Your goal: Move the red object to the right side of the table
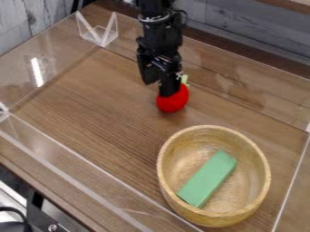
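my pincer (162, 85) wide open, above the strawberry-like toy (175, 98), grip unclear. wood-grain tabletop (97, 118), clear acrylic edging (97, 33); wooden bowl (172, 191) near, green block (208, 178) inside.

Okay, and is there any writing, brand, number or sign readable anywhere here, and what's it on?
None that can be read.
The red egg-shaped toy, the green rectangular block and the round light wooden bowl show no lettering.
Black robot gripper: too small and blurred to tell.
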{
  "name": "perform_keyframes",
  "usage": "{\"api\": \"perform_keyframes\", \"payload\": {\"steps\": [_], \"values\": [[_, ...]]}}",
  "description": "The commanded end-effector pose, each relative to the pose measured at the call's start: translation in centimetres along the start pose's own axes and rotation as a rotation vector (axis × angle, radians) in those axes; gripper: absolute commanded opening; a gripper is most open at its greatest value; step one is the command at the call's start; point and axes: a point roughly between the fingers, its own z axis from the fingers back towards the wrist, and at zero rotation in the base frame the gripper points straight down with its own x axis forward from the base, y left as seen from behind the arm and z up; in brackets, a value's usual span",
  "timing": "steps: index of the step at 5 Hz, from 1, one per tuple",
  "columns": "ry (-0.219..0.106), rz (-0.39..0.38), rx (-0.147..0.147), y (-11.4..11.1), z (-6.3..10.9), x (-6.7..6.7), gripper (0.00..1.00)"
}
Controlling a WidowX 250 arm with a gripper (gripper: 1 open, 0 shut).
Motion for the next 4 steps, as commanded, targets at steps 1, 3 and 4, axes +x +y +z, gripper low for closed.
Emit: {"api": "perform_keyframes", "payload": {"steps": [1, 3, 4], "values": [[-0.060, -0.011, 0.041, -0.3, 1.6, 0.7, 1.00], [-0.065, 0.005, 0.048, -0.2, 0.9, 0.8, 1.00], [-0.069, 0.015, 0.053, 0.0, 0.5, 0.8, 1.00]]}}
